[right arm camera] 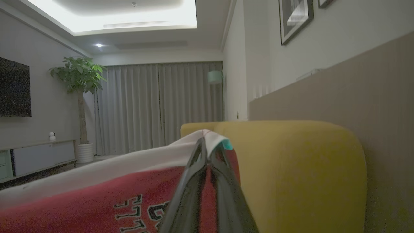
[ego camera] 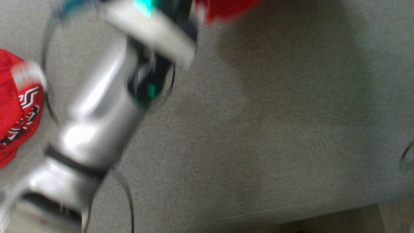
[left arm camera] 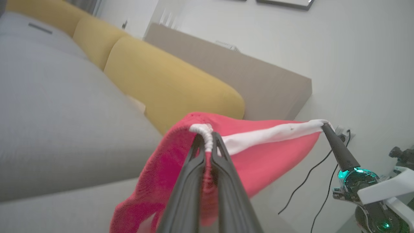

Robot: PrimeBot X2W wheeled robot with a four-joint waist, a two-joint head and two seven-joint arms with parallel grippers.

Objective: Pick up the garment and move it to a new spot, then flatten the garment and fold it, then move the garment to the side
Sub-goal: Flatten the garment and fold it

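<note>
Garment (left arm camera: 275, 158) edge taut between left pincer (left arm camera: 205, 137) and right pincer (right arm camera: 207, 144).

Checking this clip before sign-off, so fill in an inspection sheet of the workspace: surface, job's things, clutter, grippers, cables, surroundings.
Surface: grey sofa seat; the head view is blurred.
Job's things: red garment with a white edge and black lettering, held up and stretched between both grippers, with its lower part hanging down.
Clutter: a second red garment on the sofa at the left.
Grippers: left gripper shut on the white edge; right gripper shut on the same edge further along.
Cables: black cables hang against the wall beside the right arm.
Surroundings: yellow back cushions, beige wall panel, curtains, potted plant, TV.
</note>
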